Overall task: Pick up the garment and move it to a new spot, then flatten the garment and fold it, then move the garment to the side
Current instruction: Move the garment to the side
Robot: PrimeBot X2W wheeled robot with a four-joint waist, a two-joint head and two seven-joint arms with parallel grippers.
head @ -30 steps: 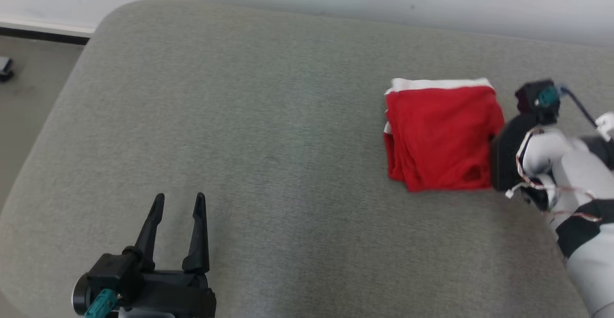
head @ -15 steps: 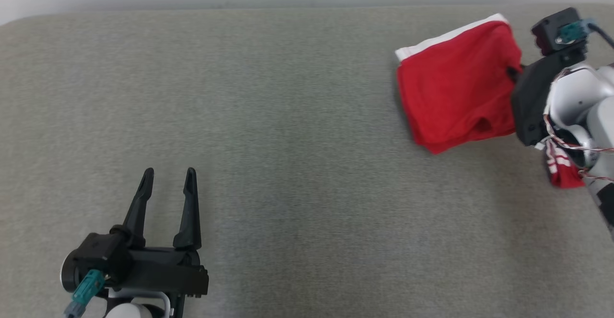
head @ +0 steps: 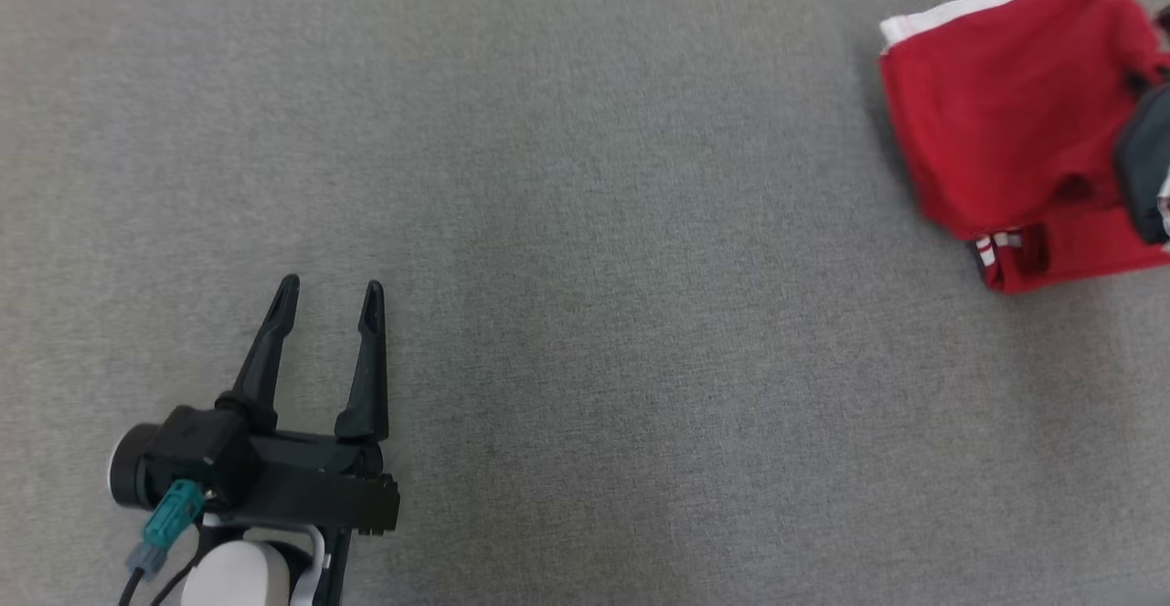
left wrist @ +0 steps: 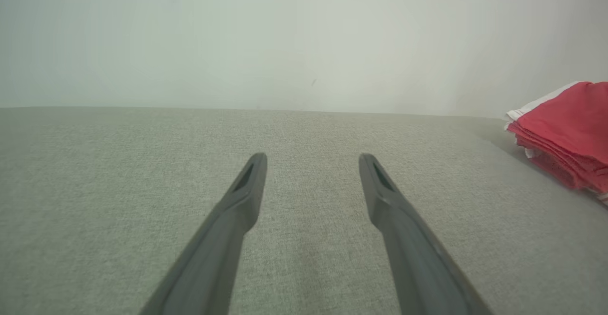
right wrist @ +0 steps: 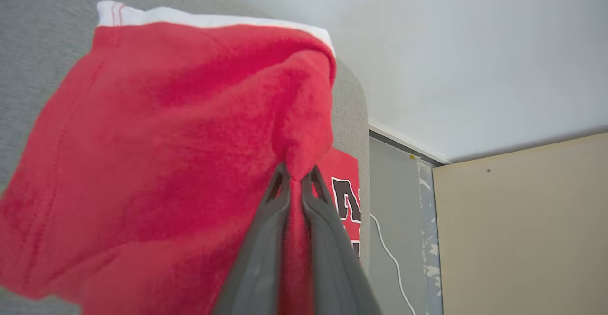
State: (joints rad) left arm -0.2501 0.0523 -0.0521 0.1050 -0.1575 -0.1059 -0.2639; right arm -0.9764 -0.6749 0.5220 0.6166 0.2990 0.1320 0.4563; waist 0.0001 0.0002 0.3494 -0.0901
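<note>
The only lettering is on the red garment (right wrist: 166, 129): dark block letters (right wrist: 348, 202) edged in white, printed on a lower layer of the cloth just right of the right hand (right wrist: 295, 175). Folds and the hand's finger cut them off, so no whole word can be read.

In your head view the garment (head: 1005, 122) runs off the right edge, and the right arm's dark housing (head: 1143, 167) is cut by that same edge. In the right wrist view the cloth pinched in the right gripper (right wrist: 295, 175), and the gripper itself, cover part of the black-and-white lettering (right wrist: 349, 201), so you cannot read it. The left wrist view cuts the garment at its right edge too.
</note>
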